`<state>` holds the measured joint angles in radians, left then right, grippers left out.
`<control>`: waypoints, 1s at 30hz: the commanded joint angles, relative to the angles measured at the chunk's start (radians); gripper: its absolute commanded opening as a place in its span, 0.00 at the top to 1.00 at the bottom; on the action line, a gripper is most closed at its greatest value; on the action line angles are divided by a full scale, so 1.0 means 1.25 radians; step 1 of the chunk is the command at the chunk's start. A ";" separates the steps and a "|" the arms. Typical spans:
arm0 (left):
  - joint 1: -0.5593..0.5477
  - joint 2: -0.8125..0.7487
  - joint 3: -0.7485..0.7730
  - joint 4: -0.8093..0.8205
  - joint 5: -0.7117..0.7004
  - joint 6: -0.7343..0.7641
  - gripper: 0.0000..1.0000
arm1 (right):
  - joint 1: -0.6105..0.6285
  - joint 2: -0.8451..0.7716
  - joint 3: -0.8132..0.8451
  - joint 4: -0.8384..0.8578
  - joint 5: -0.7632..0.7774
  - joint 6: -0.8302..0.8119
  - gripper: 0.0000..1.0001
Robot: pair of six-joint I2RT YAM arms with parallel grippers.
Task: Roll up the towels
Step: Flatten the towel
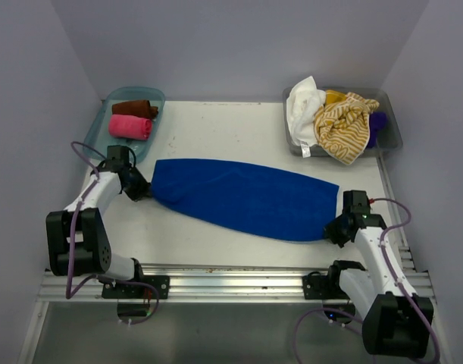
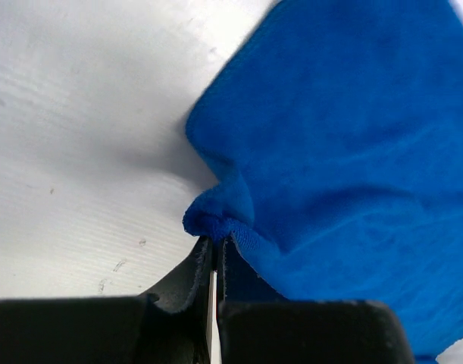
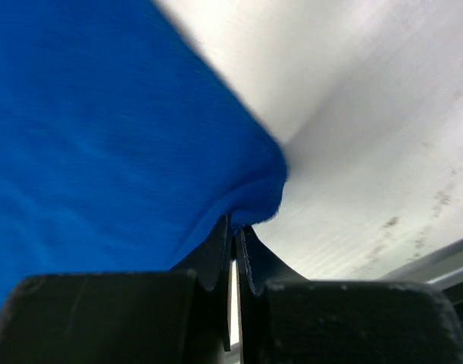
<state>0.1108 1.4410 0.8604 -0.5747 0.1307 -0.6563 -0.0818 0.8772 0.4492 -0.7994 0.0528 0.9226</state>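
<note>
A royal blue towel (image 1: pixel 242 197) lies stretched across the white table, folded into a long band from left to right. My left gripper (image 1: pixel 142 190) is shut on the towel's left end; in the left wrist view the cloth (image 2: pixel 345 144) bunches between the closed fingertips of the left gripper (image 2: pixel 214 241). My right gripper (image 1: pixel 333 226) is shut on the right end, where the blue edge (image 3: pixel 125 144) is pinched at the tips of the right gripper (image 3: pixel 235 225). A rolled brown towel (image 1: pixel 134 108) and a rolled pink towel (image 1: pixel 129 127) lie in the left tray (image 1: pixel 156 97).
A grey bin (image 1: pixel 390 129) at the back right holds loose white (image 1: pixel 302 103), yellow-striped (image 1: pixel 343 129) and purple (image 1: pixel 376 124) towels. Grey walls close in both sides and the back. An aluminium rail (image 1: pixel 231 280) runs along the near edge.
</note>
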 commanded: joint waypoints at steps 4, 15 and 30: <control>0.003 -0.059 0.210 -0.089 0.075 0.061 1.00 | -0.002 -0.027 0.290 -0.002 0.061 -0.051 1.00; 0.006 -0.211 0.452 -0.165 0.071 0.081 1.00 | -0.002 -0.076 0.676 -0.131 0.166 -0.175 1.00; 0.006 -0.517 0.487 -0.181 0.004 0.097 1.00 | 0.005 -0.244 0.856 -0.287 0.191 -0.231 1.00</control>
<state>0.1108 0.8734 1.4322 -0.7975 0.1856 -0.5785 -0.0795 0.6125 1.4872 -1.0977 0.2535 0.6544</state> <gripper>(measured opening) 0.018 0.015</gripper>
